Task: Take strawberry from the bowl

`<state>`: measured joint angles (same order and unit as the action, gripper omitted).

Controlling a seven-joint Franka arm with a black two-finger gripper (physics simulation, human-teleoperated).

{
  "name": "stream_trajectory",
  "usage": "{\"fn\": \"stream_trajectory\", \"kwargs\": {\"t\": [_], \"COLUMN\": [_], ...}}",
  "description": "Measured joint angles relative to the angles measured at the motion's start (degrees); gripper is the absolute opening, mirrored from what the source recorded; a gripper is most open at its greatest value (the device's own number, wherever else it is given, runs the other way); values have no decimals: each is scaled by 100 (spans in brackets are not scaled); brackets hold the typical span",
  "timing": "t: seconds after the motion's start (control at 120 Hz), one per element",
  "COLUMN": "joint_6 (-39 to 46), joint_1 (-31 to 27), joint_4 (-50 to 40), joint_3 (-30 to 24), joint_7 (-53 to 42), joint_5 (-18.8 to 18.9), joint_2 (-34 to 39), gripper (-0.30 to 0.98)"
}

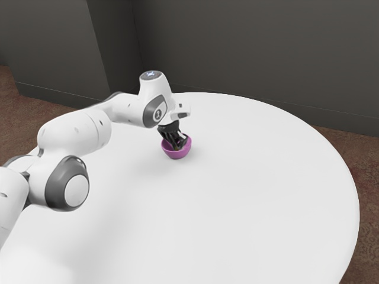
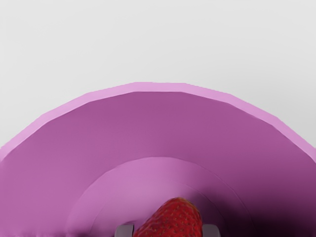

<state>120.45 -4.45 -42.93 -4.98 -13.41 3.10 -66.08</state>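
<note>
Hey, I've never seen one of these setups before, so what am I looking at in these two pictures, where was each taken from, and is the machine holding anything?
The machine is a white and grey jointed robot arm. The exterior view comes from a camera at its side: the arm reaches in from the left over a round white table. On the table sits a small purple bowl, and the arm's black two-fingered end effector reaches down into it.

The wrist view comes from a camera on the arm's hand, looking into that same bowl. There you see a red strawberry between two grey fingertips, which appear to touch it from both sides. So it looks gripped, while still within the bowl.
</note>
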Motion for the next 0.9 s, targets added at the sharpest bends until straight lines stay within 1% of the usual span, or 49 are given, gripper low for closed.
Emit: {"fn": "stream_trajectory", "kwargs": {"t": [0.1,0.258,0.342,0.458,0.592,0.725,0.817,0.858,0.9], "joint_6": [-44,-87,-99,-75,35,113,115,-79,-426], "joint_1": [16,23,362,1026,1221,1238,1260,1303,1297], "joint_4": [-77,-960,-1234,-1139,-1077,-1071,-1087,-1118,-1409], "joint_3": [41,111,118,76,-36,-46,-38,-11,46], "joint_7": [49,140,191,276,376,402,406,406,407], "joint_5": [35,85,99,90,81,-11,-48,-43,-42], "joint_2": [136,1044,1487,1435,1353,1324,1374,1669,2321], "gripper": [-1,-2,-2,-1,0,28,42,47,51]}}
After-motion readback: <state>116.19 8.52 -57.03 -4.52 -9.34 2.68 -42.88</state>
